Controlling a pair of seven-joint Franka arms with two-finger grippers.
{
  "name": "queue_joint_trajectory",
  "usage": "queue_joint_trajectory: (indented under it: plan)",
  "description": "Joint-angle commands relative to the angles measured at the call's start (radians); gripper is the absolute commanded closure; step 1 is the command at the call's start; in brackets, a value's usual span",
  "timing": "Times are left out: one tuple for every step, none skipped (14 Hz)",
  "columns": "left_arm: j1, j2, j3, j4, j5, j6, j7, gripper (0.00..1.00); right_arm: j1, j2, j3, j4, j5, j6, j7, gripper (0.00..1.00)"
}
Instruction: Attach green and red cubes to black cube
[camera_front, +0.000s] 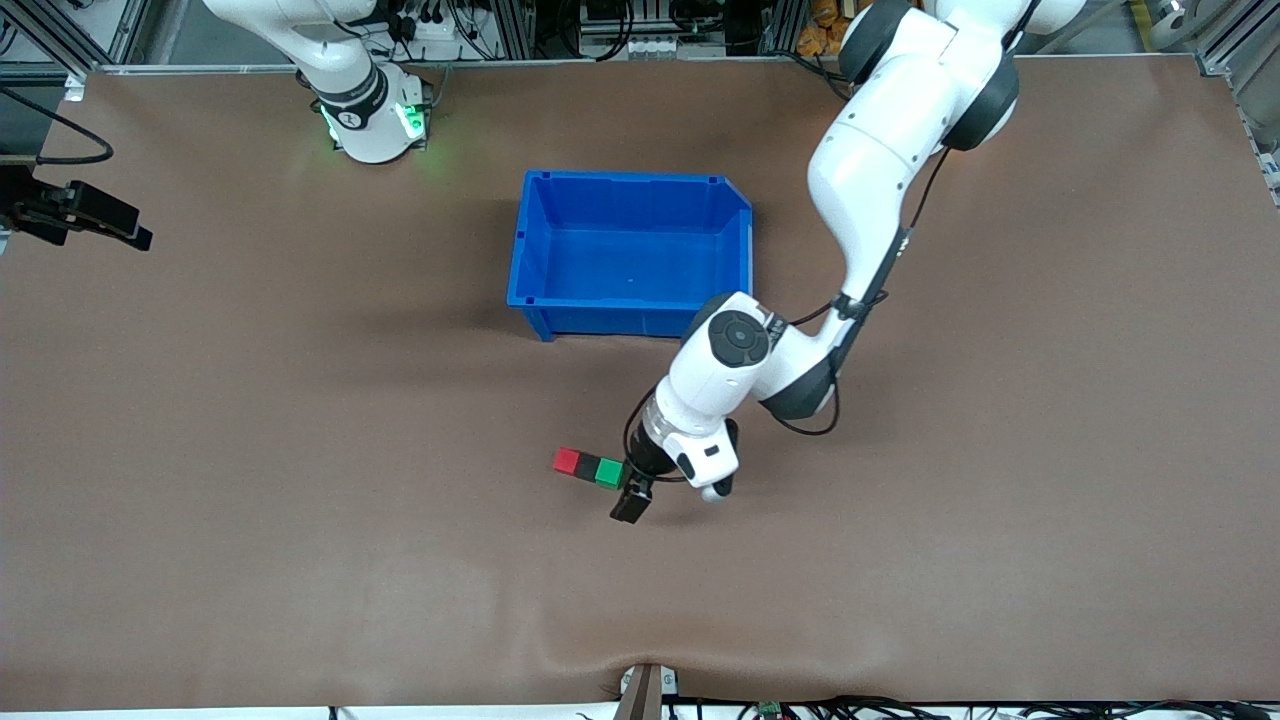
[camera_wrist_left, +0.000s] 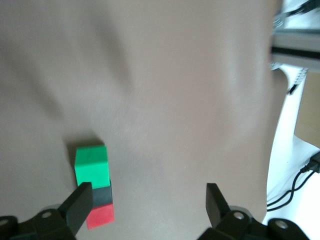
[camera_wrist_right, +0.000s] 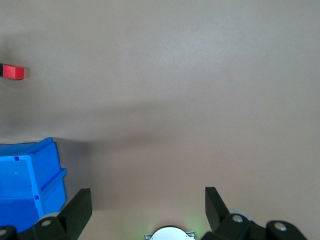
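I count 3 joined cubes, 1 green cube (camera_front: 609, 472), 1 black cube (camera_wrist_left: 101, 194) and 1 red cube (camera_front: 567, 461), beside my wide left claw (camera_front: 634, 497); the right claw (camera_wrist_right: 145, 212) waits wide.

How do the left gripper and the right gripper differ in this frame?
The left gripper is low over the table right beside the green cube, which sits in a row with the black cube and red cube; the right gripper waits at the right arm's end of the table, with no cube near it. The left arm reaches out past the blue bin; the right does not. Both are open and hold nothing.
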Motion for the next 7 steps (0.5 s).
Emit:
queue_joint_trajectory:
  plan:
    - [0.034,-0.080,0.002,-0.021,0.028,-0.081,0.085,0.00,0.002,0.009,0.003,0.022,-0.008,-0.009,0.011,0.00]
    - [0.052,-0.103,0.003,-0.021,0.028,-0.115,0.109,0.00,0.002,0.009,0.003,0.022,-0.008,-0.009,0.011,0.00]
    - [0.075,-0.129,0.003,-0.022,0.030,-0.156,0.138,0.00,0.002,0.009,0.003,0.022,-0.008,-0.010,0.011,0.00]
    - [0.100,-0.166,0.003,-0.028,0.031,-0.225,0.195,0.00,0.002,0.009,0.003,0.022,-0.008,-0.010,0.011,0.00]
    - [0.129,-0.201,-0.001,-0.030,0.030,-0.302,0.282,0.00,0.002,0.009,0.003,0.022,-0.008,-0.010,0.011,0.00]
    - [0.158,-0.237,-0.007,-0.030,0.027,-0.389,0.351,0.00,0.002,0.009,0.003,0.022,-0.008,-0.010,0.011,0.00]
    - [0.183,-0.276,-0.007,-0.030,0.027,-0.472,0.385,0.00,0.002,0.009,0.003,0.022,-0.008,-0.010,0.011,0.00]
